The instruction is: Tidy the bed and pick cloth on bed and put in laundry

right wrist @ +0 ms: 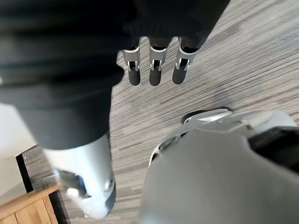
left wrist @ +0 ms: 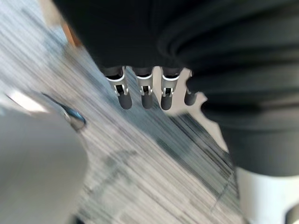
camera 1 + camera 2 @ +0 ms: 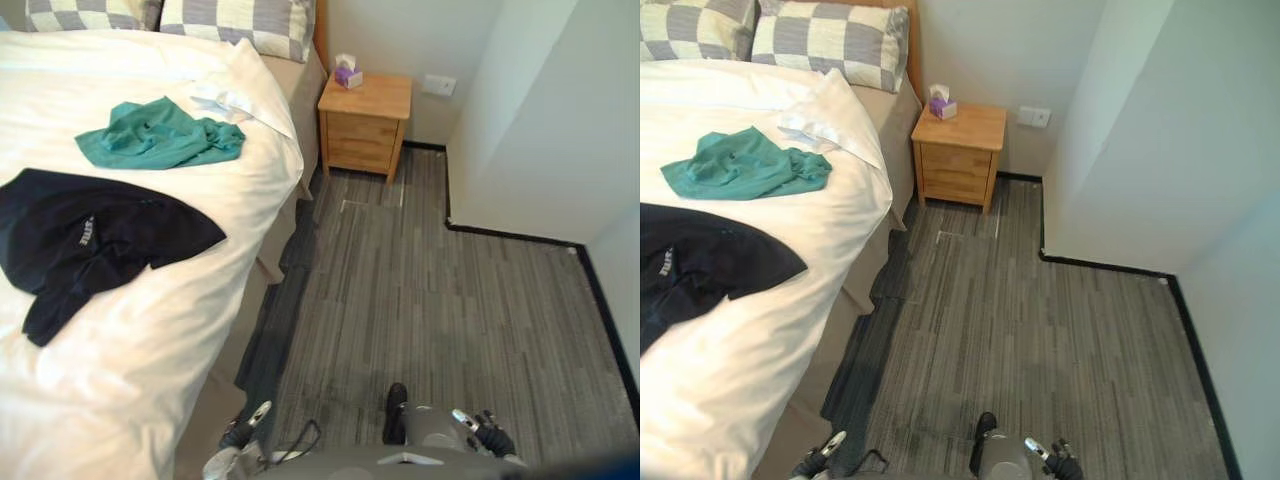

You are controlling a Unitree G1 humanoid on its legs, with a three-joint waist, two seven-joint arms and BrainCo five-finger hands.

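L hand (image 2: 146,95), R hand (image 1: 155,70) slack (empty); black cloth (image 3: 90,240), green cloth (image 3: 160,135) far, on bed (image 3: 150,380).

The left hand (image 2: 145,93) hangs low at the robot's side, pointing down towards the floor, its fingers straight, slightly apart and empty. The right hand (image 1: 154,72) hangs the same way on the other side, fingers extended side by side, empty.

On the bed (image 3: 150,350), far cloth (image 3: 160,135) lies behind near cloth (image 3: 90,240); nightstand (image 3: 365,125) at right.
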